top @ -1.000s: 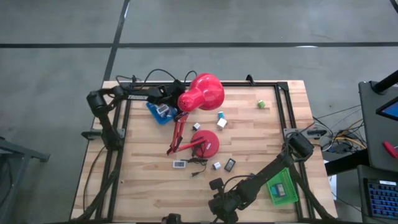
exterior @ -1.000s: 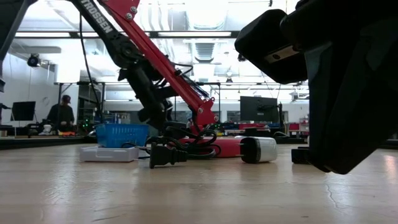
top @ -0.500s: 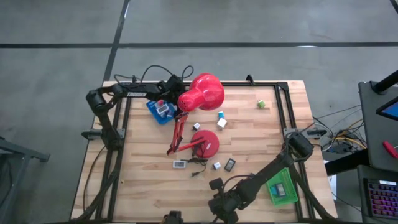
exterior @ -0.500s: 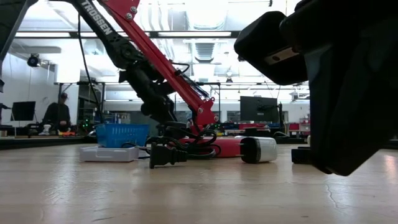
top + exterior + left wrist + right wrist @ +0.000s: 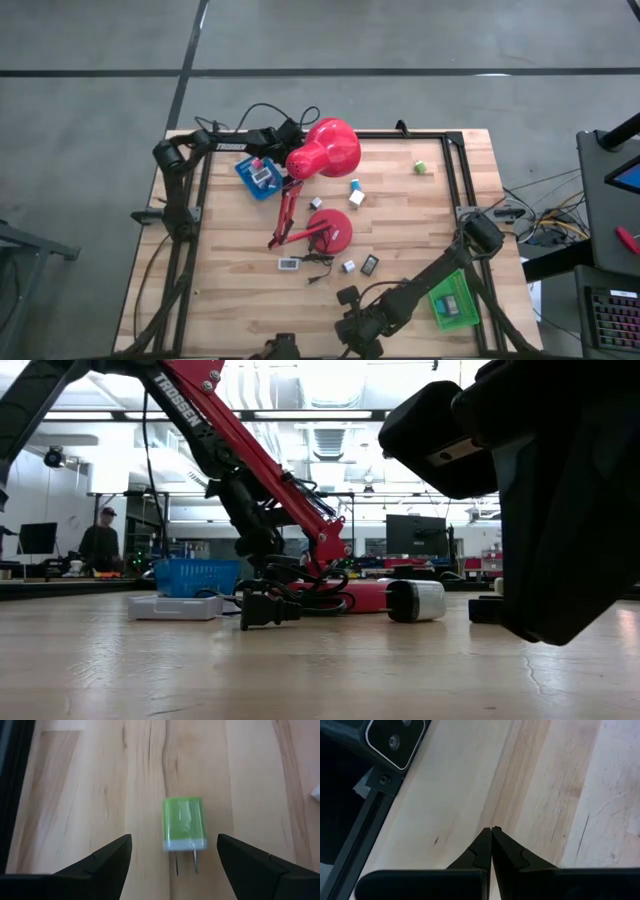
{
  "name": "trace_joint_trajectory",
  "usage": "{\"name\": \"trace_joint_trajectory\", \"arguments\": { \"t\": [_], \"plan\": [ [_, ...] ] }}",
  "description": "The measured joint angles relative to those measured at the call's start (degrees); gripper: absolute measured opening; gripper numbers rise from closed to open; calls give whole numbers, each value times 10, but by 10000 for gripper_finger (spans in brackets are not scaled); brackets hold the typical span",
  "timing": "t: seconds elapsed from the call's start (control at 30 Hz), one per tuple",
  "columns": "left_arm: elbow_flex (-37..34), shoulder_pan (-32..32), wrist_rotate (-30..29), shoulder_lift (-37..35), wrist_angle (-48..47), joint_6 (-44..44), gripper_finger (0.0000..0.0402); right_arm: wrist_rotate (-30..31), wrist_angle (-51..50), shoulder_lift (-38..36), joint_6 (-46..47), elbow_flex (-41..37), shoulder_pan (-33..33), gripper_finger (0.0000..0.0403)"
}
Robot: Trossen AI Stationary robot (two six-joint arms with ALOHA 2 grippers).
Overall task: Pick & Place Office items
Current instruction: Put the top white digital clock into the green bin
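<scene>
A green and white plug charger (image 5: 184, 824) lies flat on the wood, prongs toward the camera. My left gripper (image 5: 174, 851) hangs open above it, one finger on either side, touching nothing. From above, this gripper (image 5: 284, 136) stands at the far edge beside the red lamp's head (image 5: 325, 150), which hides the table below. Another green block (image 5: 421, 168) lies far right. Small blocks (image 5: 355, 192) and flat rectangles (image 5: 289, 264) lie around the lamp's base (image 5: 330, 230). My right gripper (image 5: 492, 829) is shut over bare wood near the front edge (image 5: 356, 328).
A blue tray (image 5: 258, 178) holding small pieces sits far left, a green tray (image 5: 452, 300) near right under the right arm. The lamp's cord and plug (image 5: 262, 607) trail over the table. Black frame rails (image 5: 455, 170) run along the sides. A person stands in the room behind.
My left gripper has shifted only slightly beside the lamp's head, sinking a little, and has stayed open. The pieces in the blue tray now show from above.
</scene>
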Motion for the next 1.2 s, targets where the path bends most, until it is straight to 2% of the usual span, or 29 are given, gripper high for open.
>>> {"name": "trace_joint_trajectory", "arguments": {
  "t": [0.77, 0.93, 1.2],
  "plan": [
    [10, 2, 24, 10, 2, 5, 288, 0, -3, 0, -2, 0, 0, 8],
    [10, 1, 24, 10, 1, 4, 253, 0, -3, 0, -2, 0, 0, 8],
    [10, 2, 24, 10, 0, 2, 165, 0, -3, 0, -2, 0, 0, 8]
  ]
}}
